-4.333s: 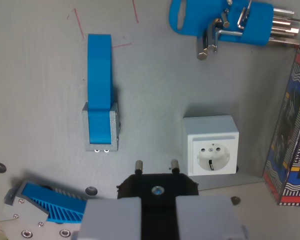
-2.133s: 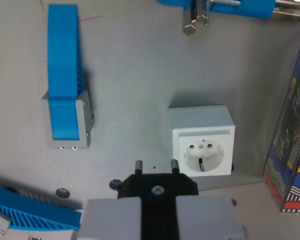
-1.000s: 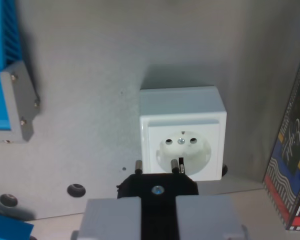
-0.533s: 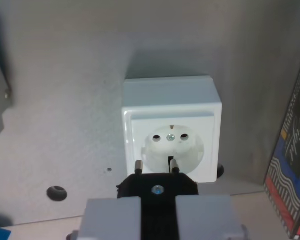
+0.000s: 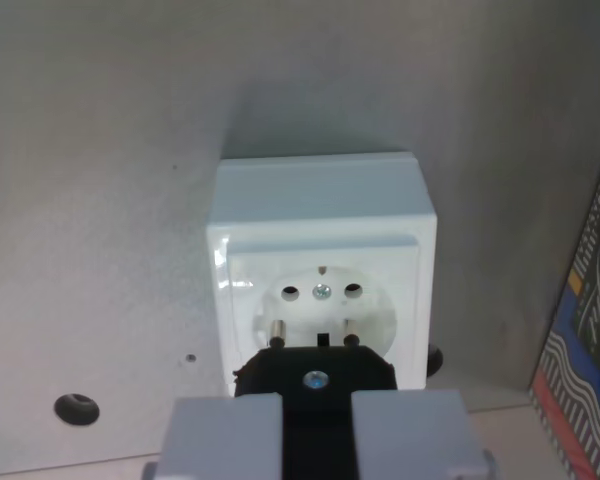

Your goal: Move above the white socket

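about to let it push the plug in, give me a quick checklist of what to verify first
1. Black plug held in the gripper: ok, it sits between the grey fingers.
2. Both pins over the white socket recess: ok, the tips overlap it in the wrist view.
3. Pins lined up with the two holes: cannot tell, the tips appear below them in the picture.
4. Height above the socket: cannot tell from one view.
5. Patterned box clear of the plug: ok, it stands apart at the wrist view's right.
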